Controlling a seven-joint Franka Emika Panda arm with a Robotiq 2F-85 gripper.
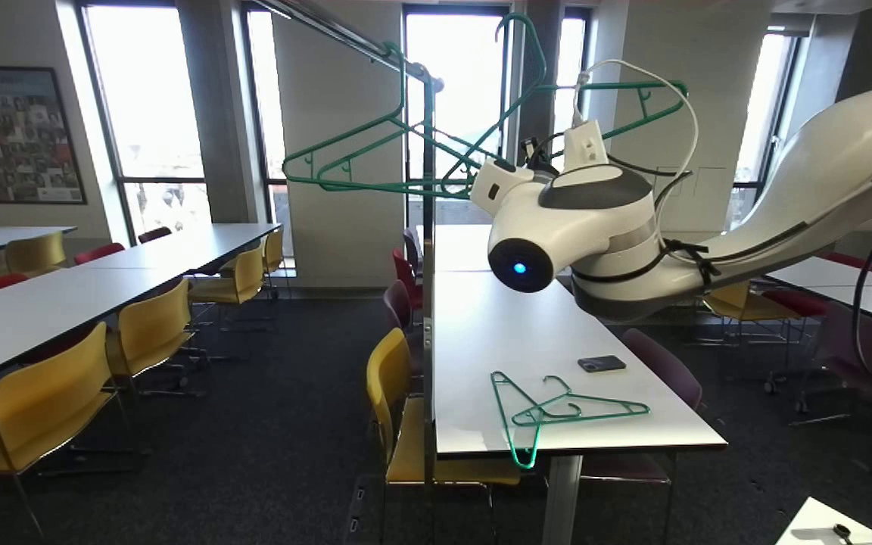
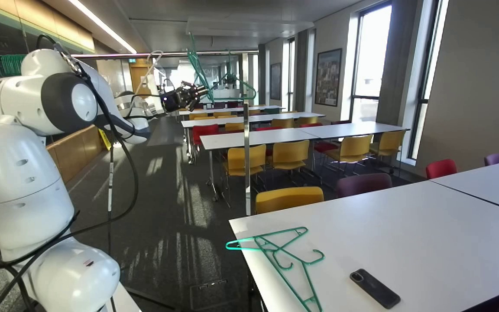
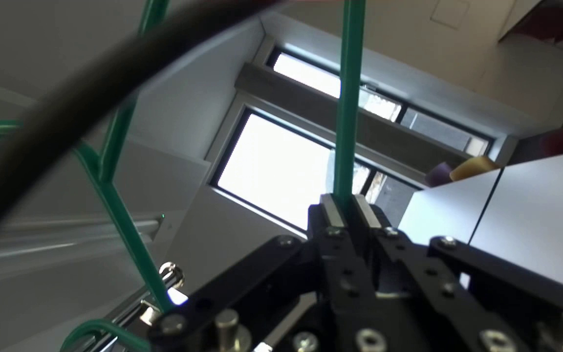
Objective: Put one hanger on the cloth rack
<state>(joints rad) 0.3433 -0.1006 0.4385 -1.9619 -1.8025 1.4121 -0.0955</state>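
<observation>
Green clothes hanger (image 3: 351, 98) is pinched along one straight bar by the Robotiq gripper (image 3: 346, 205), fingertips pressed to both sides. In an exterior view its hook stands upward, right of the cloth rack (image 1: 428, 250) and apart from the top rail (image 1: 332, 33). Near the post, that rail bears at least one hung hanger (image 1: 360, 186); overlapping outlines hide the count. In an exterior view, a bundle of green hangers (image 2: 11, 65) shows at the left, partly behind the arm (image 2: 28, 173). On the white table (image 1: 512, 318), two overlapping hangers (image 1: 595, 418) lie at the near end, one jutting past the edge, near a dark smartphone (image 2: 375, 288). The arm bends, wrist high above table level, gripper pointing roughly level toward the post.
</observation>
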